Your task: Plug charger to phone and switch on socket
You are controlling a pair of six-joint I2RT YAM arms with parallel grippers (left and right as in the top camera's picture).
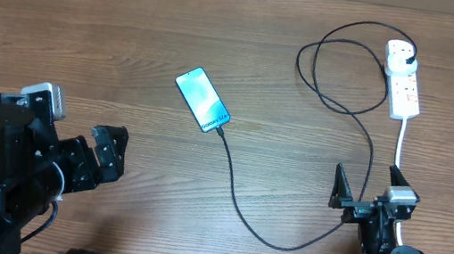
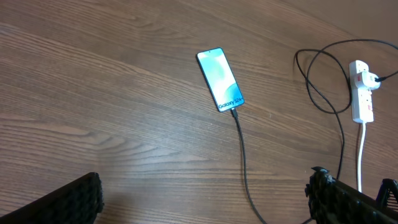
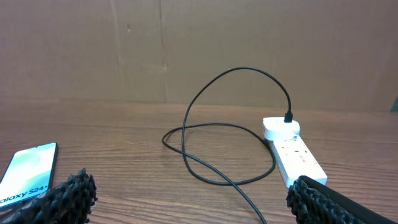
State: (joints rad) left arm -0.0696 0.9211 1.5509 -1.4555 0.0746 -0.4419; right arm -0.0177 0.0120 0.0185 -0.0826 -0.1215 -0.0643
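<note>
The phone lies screen up mid-table, its teal screen lit. The black charger cable runs from the phone's lower short edge, where its tip sits in the port, loops across the table and ends in a plug in the white socket strip at the far right. The phone, the cable and the socket show in the left wrist view, and the phone, the cable and the socket in the right wrist view. My left gripper is open and empty at the lower left. My right gripper is open and empty below the socket.
The socket's thick white cord runs down toward the right arm's base. A brown cardboard wall stands behind the table.
</note>
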